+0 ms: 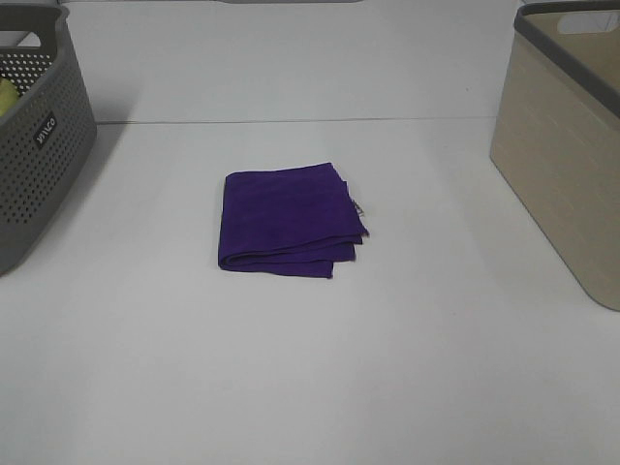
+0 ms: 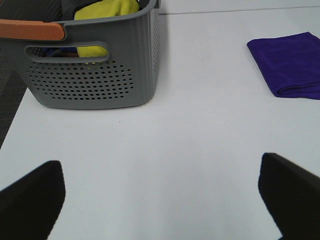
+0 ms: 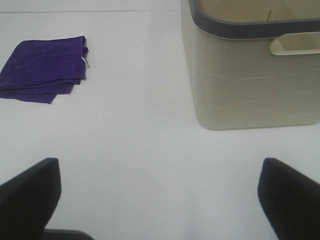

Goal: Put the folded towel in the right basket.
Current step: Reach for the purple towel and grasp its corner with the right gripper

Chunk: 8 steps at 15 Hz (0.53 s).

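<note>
Nearest to me, my left gripper (image 2: 160, 200) stands wide, its jaws at the two edges of its wrist view with nothing between them. My right gripper (image 3: 160, 197) is spread just as wide and also holds nothing. Both hang over the bare white table (image 1: 310, 407); neither shows in the high view.

Farther out, the folded purple towel (image 1: 289, 221) lies flat near the middle of the table, its layered edges facing me and a small tag (image 1: 358, 207) at its 3 o'clock side. It touches neither gripper and is well apart from both baskets.

From the towel, the gray perforated basket (image 1: 39, 145) stands at about 10 o'clock and the beige basket (image 1: 562, 165) at about 2 o'clock, both cut off by the frame edges.

My left wrist view shows what the high view barely does: a yellow cloth (image 2: 107, 9) heaped in the gray basket, an orange handle (image 2: 32, 30) on its rim, and through the grip slot something darker beneath, perhaps another cloth.

My right wrist view shows the beige basket's gray rim (image 3: 250, 27) and a strip of its inner wall; its floor is hidden from every view.
</note>
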Each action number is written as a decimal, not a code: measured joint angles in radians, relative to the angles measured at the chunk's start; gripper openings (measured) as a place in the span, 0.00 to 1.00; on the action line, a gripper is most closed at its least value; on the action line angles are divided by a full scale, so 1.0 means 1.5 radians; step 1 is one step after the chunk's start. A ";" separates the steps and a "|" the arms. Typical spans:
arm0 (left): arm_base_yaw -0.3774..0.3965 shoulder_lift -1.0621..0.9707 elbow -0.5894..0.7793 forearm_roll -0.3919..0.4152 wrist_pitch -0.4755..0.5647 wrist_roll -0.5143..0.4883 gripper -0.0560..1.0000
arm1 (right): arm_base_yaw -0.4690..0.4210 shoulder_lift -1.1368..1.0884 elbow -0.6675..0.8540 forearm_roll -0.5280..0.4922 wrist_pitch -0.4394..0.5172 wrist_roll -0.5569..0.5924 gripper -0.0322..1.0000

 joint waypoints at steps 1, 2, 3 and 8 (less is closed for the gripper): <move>0.000 0.000 0.000 0.000 0.000 0.000 0.99 | 0.000 0.000 0.000 0.000 0.000 0.000 0.98; 0.000 0.000 0.000 0.000 0.000 0.000 0.99 | 0.000 0.000 0.000 0.000 0.000 0.000 0.98; 0.000 0.000 0.000 0.000 0.000 0.000 0.99 | 0.000 0.000 0.000 0.000 0.000 0.000 0.98; 0.000 0.000 0.000 0.000 0.000 0.000 0.99 | 0.000 0.082 -0.015 0.001 -0.001 -0.008 0.98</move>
